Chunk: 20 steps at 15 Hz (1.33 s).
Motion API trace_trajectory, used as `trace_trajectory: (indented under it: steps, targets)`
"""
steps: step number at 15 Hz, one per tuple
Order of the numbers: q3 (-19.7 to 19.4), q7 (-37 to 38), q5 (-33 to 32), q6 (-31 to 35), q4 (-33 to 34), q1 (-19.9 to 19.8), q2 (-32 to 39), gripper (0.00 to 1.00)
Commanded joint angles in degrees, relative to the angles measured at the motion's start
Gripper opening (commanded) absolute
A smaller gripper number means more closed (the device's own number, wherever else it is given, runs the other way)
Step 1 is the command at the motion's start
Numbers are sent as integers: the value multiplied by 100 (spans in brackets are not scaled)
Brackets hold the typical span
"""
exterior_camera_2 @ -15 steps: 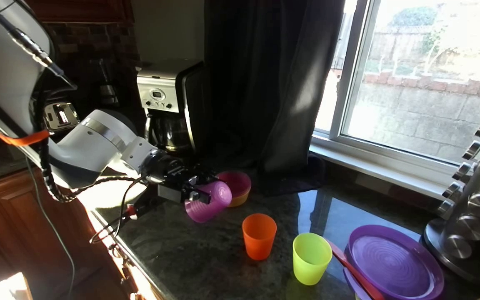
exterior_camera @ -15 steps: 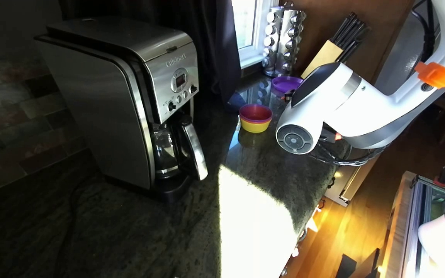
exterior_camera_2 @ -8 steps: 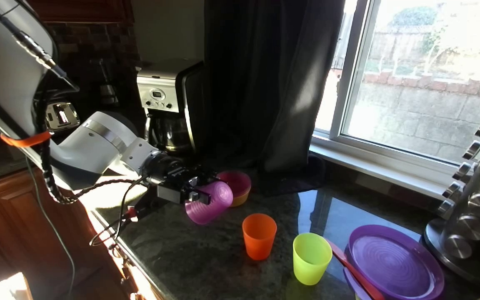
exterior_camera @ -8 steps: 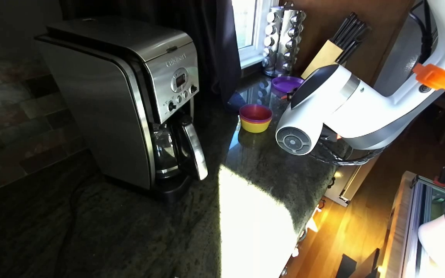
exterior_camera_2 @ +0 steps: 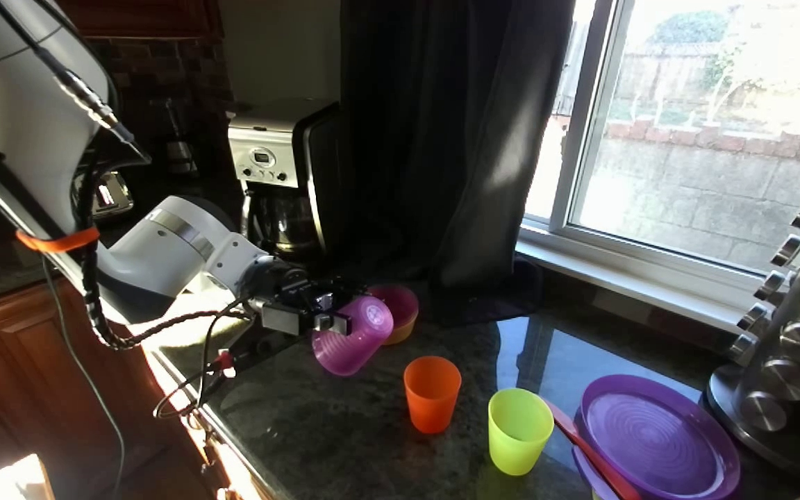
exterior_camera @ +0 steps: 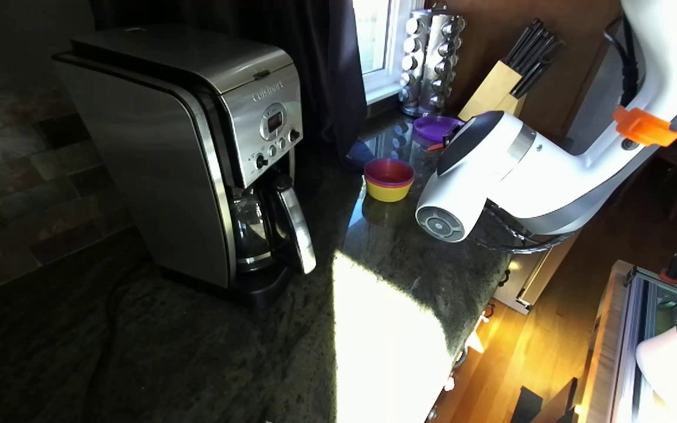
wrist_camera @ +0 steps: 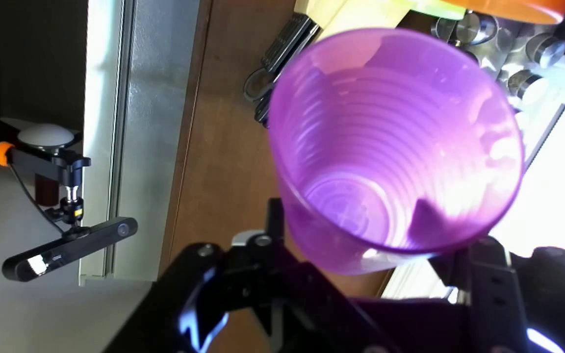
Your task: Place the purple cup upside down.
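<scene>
End effector point(exterior_camera_2: 353, 305) grasping the tilted purple cup point(exterior_camera_2: 353, 340), base higher than mouth, orange cup point(exterior_camera_2: 432, 397) and green cup point(exterior_camera_2: 519, 434) both standing upright on the bench point(exterior_camera_2: 344, 427)

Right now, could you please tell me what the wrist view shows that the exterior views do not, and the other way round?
Only the wrist view shows a black camera and looks straight in through the open mouth of the purple cup.
Only the exterior views, both of them, show the coffee maker and the stacked bowls.
Shared: the gripper holding the purple cup shows in the wrist view and in an exterior view; the spice rack shows in all three.
</scene>
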Motion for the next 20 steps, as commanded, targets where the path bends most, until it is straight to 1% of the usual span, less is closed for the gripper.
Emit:
trace_trajectory:
  steps: [1, 10, 20]
  targets:
    - [-77, 138, -205, -165, 269, 72, 660, 43]
    - [-102, 383, -715, 52, 525, 1, 1094, 43]
    - [-158, 446, -707, 432, 722, -142, 1256, 43]
